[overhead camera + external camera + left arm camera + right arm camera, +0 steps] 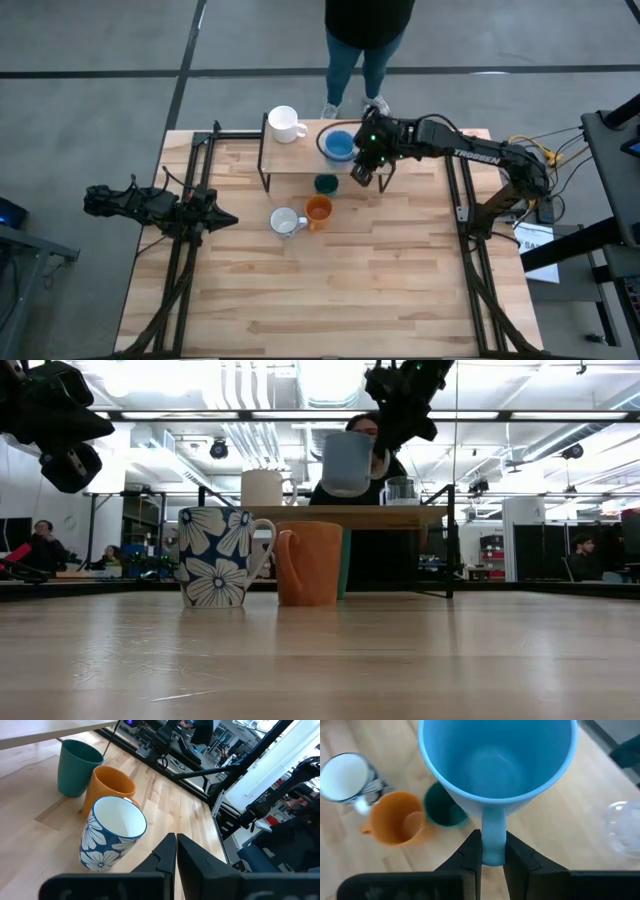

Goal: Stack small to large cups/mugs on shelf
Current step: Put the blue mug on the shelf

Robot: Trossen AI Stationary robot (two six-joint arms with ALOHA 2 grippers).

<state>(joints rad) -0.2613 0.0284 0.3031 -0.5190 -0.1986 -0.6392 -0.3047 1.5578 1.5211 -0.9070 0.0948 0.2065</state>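
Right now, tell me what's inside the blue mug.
Nothing: the right wrist view looks straight into the blue mug and shows a bare bottom. The right fingers pinch its handle, holding it above the shelf. What lies beneath it is covered.

A light blue mug [495, 765], an orange mug [107, 787], a dark green cup [75, 767] and a navy mug [111, 835] (white flowers, white inside).

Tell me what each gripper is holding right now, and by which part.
The right gripper holds the light blue mug by its handle, above the shelf. The left gripper is shut and holds nothing.
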